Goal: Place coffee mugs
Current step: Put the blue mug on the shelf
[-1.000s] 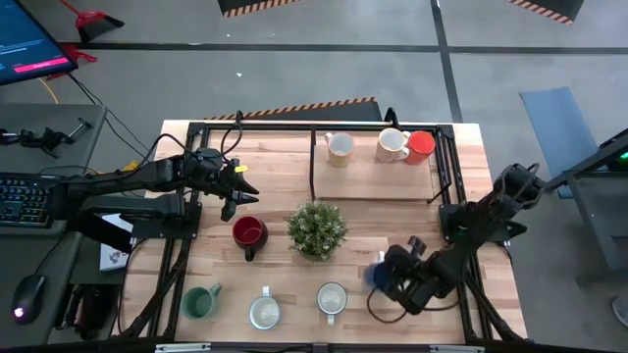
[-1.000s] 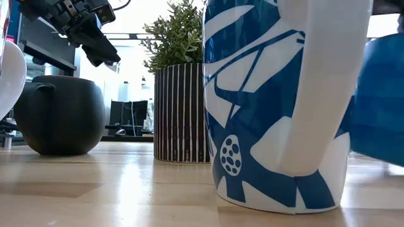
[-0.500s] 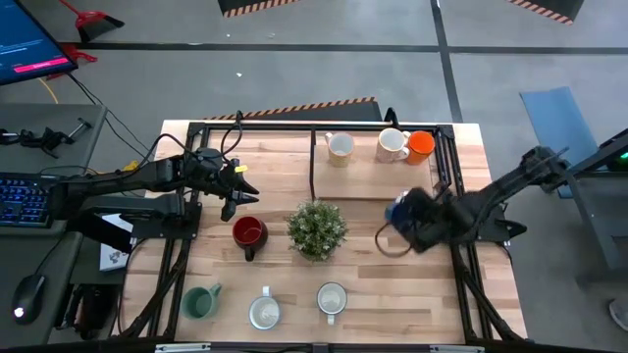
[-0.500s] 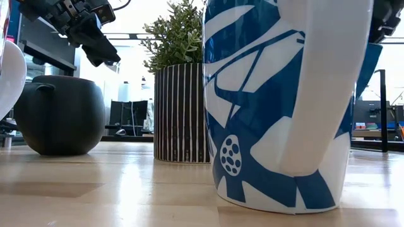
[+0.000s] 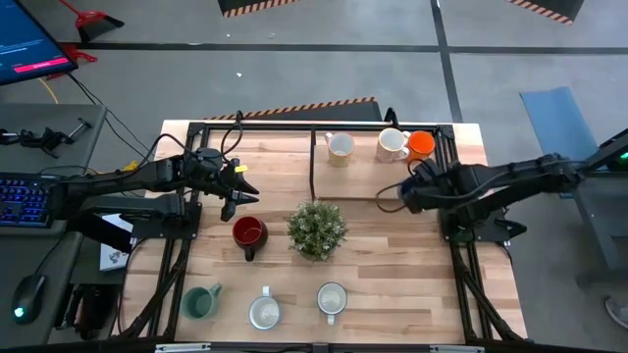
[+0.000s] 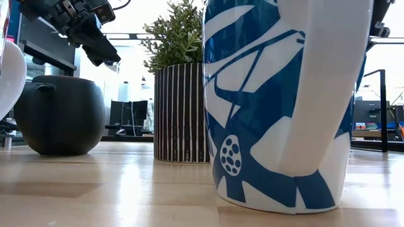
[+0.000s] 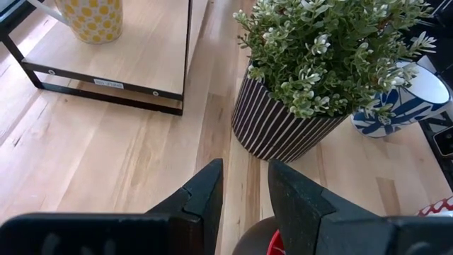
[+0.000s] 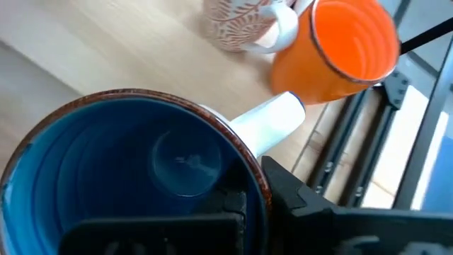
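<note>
Right gripper up near the raised shelf at the far right of the table, fingers clamped on the rim of the blue mug. Blue mug held just short of the orange mug and the patterned white mug on the shelf; in the right wrist view orange mug and patterned white mug sit touching, just beyond the blue mug's white handle. Whether the blue mug rests on the shelf or hangs above it: cannot tell.

Left gripper hovering over the left side of the table, just above and beside the red mug. Fingers parted, nothing between them; red mug rim barely visible below them in the left wrist view.

Yellow-dotted mug on the shelf's left part, well apart from the orange/white pair. Plant in a striped pot mid-table, just right of the red mug.

Near edge, left to right: green mug, pale mug, blue-and-white mug. Blue-and-white mug fills most of the low view, upright on the table; dark round mug left of the striped pot there.
</note>
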You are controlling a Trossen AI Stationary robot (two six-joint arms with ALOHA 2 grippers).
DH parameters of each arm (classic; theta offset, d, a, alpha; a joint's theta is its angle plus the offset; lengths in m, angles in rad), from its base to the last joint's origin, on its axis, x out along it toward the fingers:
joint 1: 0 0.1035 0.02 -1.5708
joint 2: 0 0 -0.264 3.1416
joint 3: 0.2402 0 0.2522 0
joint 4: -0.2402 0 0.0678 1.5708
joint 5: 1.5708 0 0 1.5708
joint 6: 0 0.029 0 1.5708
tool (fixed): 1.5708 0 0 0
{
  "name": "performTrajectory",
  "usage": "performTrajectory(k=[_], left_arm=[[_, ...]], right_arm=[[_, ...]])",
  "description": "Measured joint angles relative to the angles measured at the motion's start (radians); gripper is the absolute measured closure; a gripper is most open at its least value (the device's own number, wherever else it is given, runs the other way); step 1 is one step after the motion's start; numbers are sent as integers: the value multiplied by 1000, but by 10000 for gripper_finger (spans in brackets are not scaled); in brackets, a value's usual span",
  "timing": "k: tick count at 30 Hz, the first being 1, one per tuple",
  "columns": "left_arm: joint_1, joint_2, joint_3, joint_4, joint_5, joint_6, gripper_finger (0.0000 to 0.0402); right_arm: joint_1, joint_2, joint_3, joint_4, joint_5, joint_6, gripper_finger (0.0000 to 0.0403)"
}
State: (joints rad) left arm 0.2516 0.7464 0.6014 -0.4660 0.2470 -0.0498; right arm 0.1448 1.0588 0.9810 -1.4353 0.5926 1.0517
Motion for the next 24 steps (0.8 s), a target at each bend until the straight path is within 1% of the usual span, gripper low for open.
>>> performTrajectory(k=[9,15,18,21,24], left_arm=[[0,0,0,0,0,1,298],[0,0,0,0,0,1,298],[0,0,0,0,1,1,298],[0,0,0,0,1,2,298],[0,0,0,0,1,2,298]], right_arm=[[-164,51,0,54,-15,-202,403],[-258,99,-15,69,-3,-306,403],[-292,112,-40,85,-22,-334,403],[-314,113,-82,146,-47,-371,403],[-331,108,-110,178,-44,-387,403]])
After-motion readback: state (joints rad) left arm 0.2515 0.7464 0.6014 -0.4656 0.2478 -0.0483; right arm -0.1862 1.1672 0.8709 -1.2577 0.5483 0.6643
